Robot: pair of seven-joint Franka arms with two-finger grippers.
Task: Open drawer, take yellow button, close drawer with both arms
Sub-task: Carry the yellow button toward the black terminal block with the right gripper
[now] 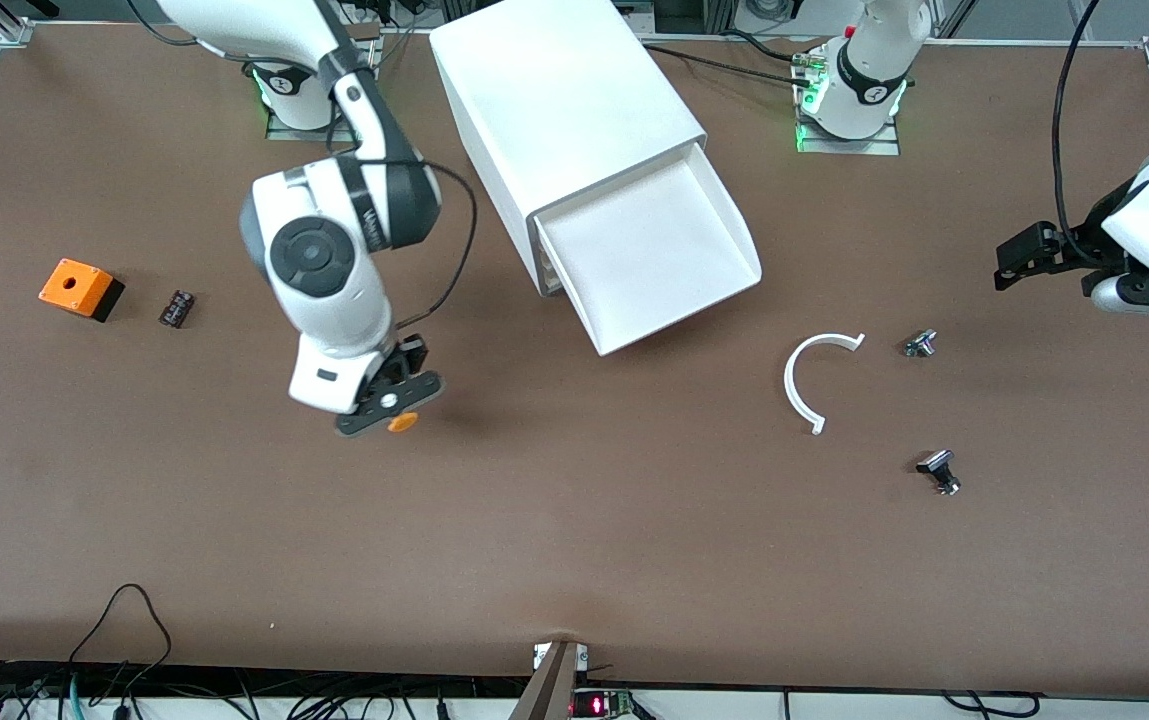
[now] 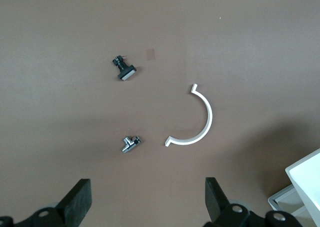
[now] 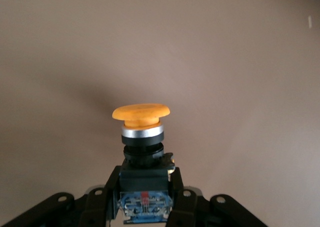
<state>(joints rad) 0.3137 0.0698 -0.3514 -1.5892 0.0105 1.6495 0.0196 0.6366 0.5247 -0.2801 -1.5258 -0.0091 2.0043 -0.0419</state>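
The white cabinet (image 1: 564, 110) stands at the back middle of the table, its top drawer (image 1: 654, 255) pulled out and showing a bare white floor. My right gripper (image 1: 396, 408) is shut on the button (image 1: 402, 422) and holds it above bare table, between the cabinet and the orange cube. In the right wrist view the button's orange cap (image 3: 141, 113) and black body (image 3: 143, 179) stand between the fingers (image 3: 182, 194). My left gripper (image 1: 1019, 262) is open and empty, high over the left arm's end of the table; its fingers (image 2: 77, 199) show in the left wrist view.
An orange cube with a hole (image 1: 80, 288) and a small dark piece (image 1: 177, 307) lie toward the right arm's end. A white curved strip (image 1: 814, 378) (image 2: 192, 119) and two small metal parts (image 1: 920, 343) (image 1: 939, 470) lie toward the left arm's end.
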